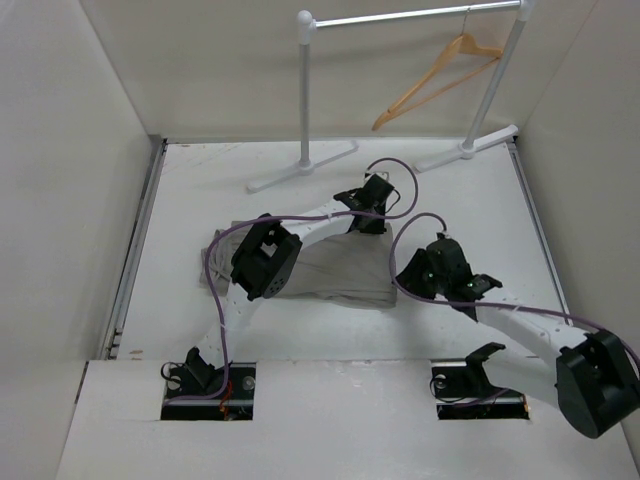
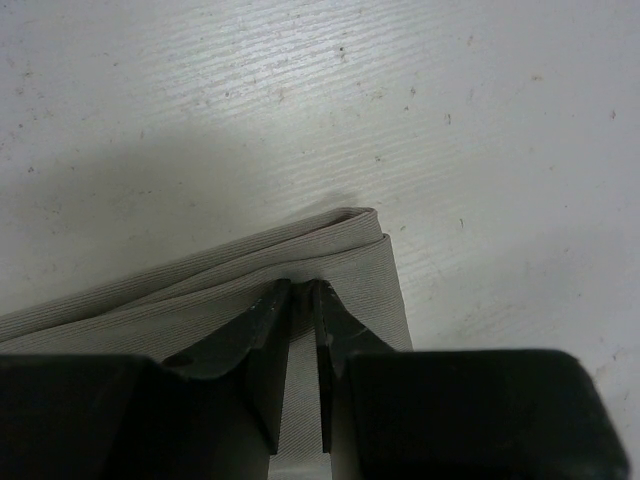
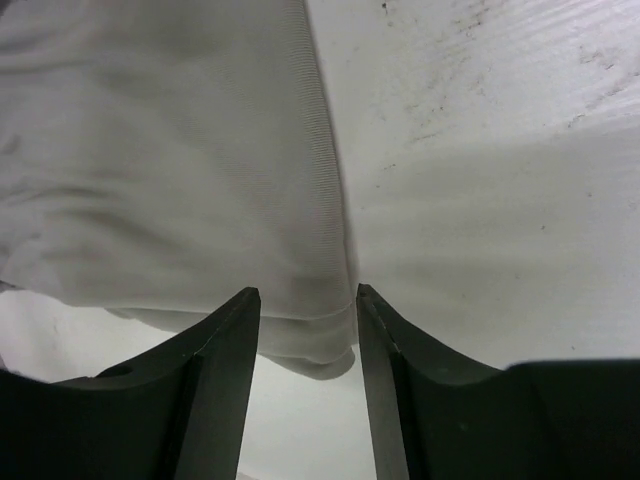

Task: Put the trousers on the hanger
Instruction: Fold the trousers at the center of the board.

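The step in hand is the pick-up: the cloth has to be gathered off the table before it can go anywhere near the hanger, and that is not yet done. The trousers lie folded flat on the white table, in front of the clothes rail and well apart from it. The hanger hangs by its hook from the rail's bar, towards the rail's right post, bare.

The left gripper is closed on the trousers, pinching a layered fold at the corner nearest the rail; a strip of cloth shows between its two dark fingers. The right gripper stands parted at the trousers' edge farther from the rail, its tips straddling a rounded hem without pressing on it.

Next, I judge, the right jaws need to close on that hem or find a better bite. Then both arms must lift together so the cloth hangs free before it is carried to the rail and fed over the hanger's crossbar.

The trousers are soft grey-taupe cloth with a fine rib, limp and stacked in several layers, so a pinch may catch only the top ones. The hanger is light tan wood, triangular, with a thin metal hook. The rail is smooth white and silver tube. The table is matt, scuffed and speckled.
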Robot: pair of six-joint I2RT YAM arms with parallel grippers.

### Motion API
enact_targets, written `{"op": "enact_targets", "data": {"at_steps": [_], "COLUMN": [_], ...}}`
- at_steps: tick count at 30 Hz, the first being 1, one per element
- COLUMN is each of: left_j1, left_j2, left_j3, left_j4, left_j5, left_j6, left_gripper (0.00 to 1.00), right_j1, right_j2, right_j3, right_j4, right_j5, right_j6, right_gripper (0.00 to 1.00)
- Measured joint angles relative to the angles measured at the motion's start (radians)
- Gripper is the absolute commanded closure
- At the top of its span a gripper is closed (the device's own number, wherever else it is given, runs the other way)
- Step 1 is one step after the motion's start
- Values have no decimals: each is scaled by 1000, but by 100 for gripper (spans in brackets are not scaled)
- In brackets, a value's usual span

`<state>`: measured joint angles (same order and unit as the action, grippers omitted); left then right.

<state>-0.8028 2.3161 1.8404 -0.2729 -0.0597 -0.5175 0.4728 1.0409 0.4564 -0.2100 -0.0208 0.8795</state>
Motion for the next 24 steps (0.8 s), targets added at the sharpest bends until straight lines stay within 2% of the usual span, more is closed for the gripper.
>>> {"op": "enact_targets", "data": {"at_steps": [2,4,6,11,13,15,17,20,24], "left_j1": [0,0,2,5,7,8,8,8,13], "left_j2": [0,0,0,0,0,0,0,-10,-52], "left_j3": [0,0,0,0,0,0,0,-18,-75], "left_j4": [0,0,0,0,0,4,14,51,77], "left_j5": [0,0,1,6,7,8,10,11,2], "left_j6": [-1,-4,-6,-15,-18,-24,-31,-42,-53], "left_gripper": [86,86,86,85,80,67,53,39,22], "right_j1": [0,1,8,34,40,46,47,46,44], "right_j2": [47,98,134,129,106,89,82,72,18], "right_j3": [0,0,-2,-21,-33,-47,-57,-64,-54], "right_j4": [19,34,47,64,63,63,62,58,9], "right_j5": [-11,-20,-29,-31,-27,-23,-20,-16,-13], "right_j6": [-2,0,2,10,16,20,27,30,21], "right_gripper": [63,76,83,88,87,81,66,50,39]}}
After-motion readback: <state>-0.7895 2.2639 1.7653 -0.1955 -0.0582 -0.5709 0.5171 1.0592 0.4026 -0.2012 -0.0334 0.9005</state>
